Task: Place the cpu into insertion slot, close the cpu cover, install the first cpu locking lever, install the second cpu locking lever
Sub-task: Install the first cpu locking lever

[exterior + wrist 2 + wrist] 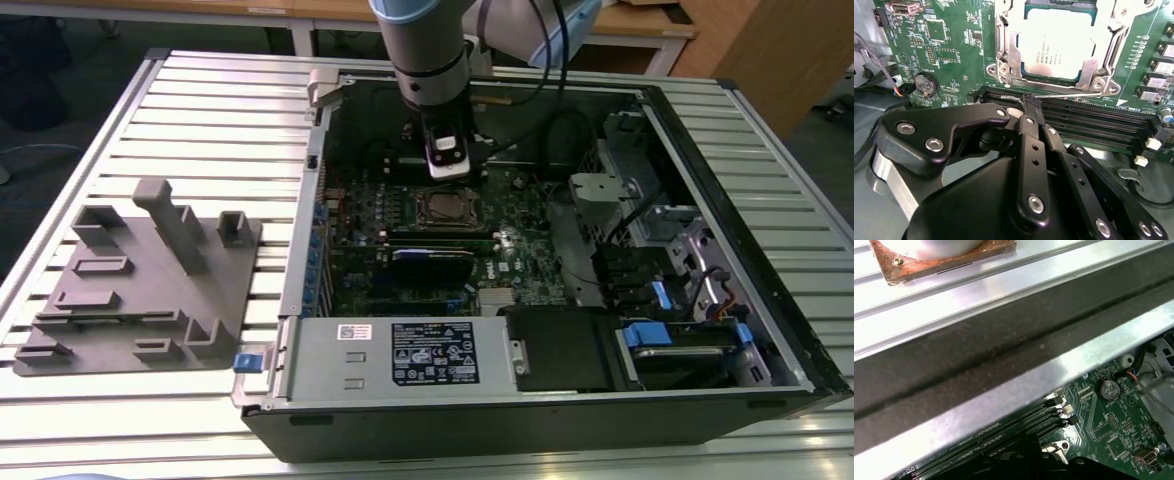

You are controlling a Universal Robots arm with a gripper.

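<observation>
So the small square cpu (1054, 44) with the dull silver-grey top is already sitting in the silvery-rimmed square insertion slot (1000, 70) on the green circuit board (949, 55). The thin silvery windowed cpu cover (1014, 47) lies flat around it. The black gripper (1030, 102) has its fingers pinched together, tips right at the thin wire locking lever (1074, 93) along the socket's edge, just beside the long black memory slots (1094, 125).

I work at a worktop (200, 110) of ribbed, silvery metal slats that take an even, soft light with no hard shadows. Beyond its far edge stand light wooden desks (214, 12) on pale legs, over a dark grey floor (134, 35). A wooden cabinet (754, 40) stands at the exterior view's right.
</observation>
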